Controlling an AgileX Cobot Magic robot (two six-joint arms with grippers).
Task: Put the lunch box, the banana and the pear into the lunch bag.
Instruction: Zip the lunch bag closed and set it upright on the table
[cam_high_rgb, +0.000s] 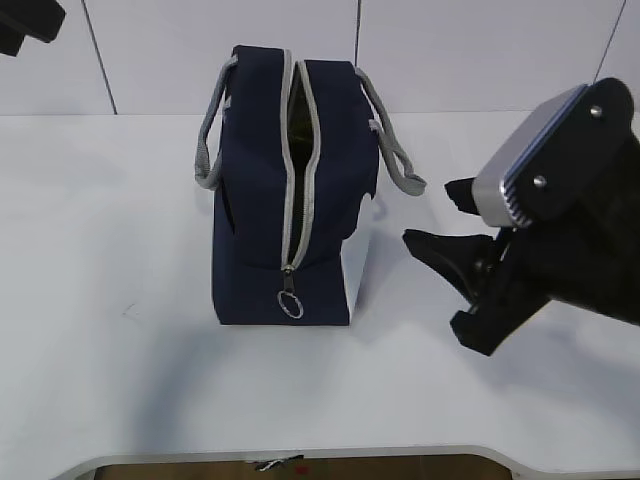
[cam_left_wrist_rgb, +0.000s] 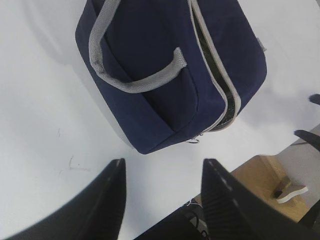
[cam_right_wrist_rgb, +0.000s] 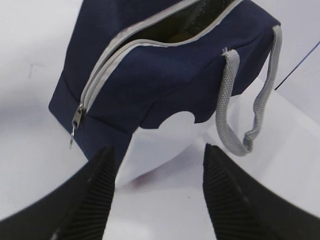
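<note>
Exterior view first: nearest us, the right claw (cam_high_rgb: 445, 225) hangs well above the white tabletop (cam_high_rgb: 100, 300), fingers spread apart and gripping nothing, just to the right of the lunch bag (cam_high_rgb: 290, 200). Behind it the navy bag stands upright mid-tabletop, zipper run open along the top, ring pull (cam_high_rgb: 289, 304) dangling at the near end, grey handles (cam_high_rgb: 400, 160) flopped to either side. Left wrist view: the left claw (cam_left_wrist_rgb: 162, 195) is parted too, empty, hovering high to the left of the bag. Whatever sits inside stays too dark to make out.

Matt navy cloth lunch bag (cam_high_rgb: 260, 170) on smooth white table (cam_high_rgb: 100, 250).
</note>
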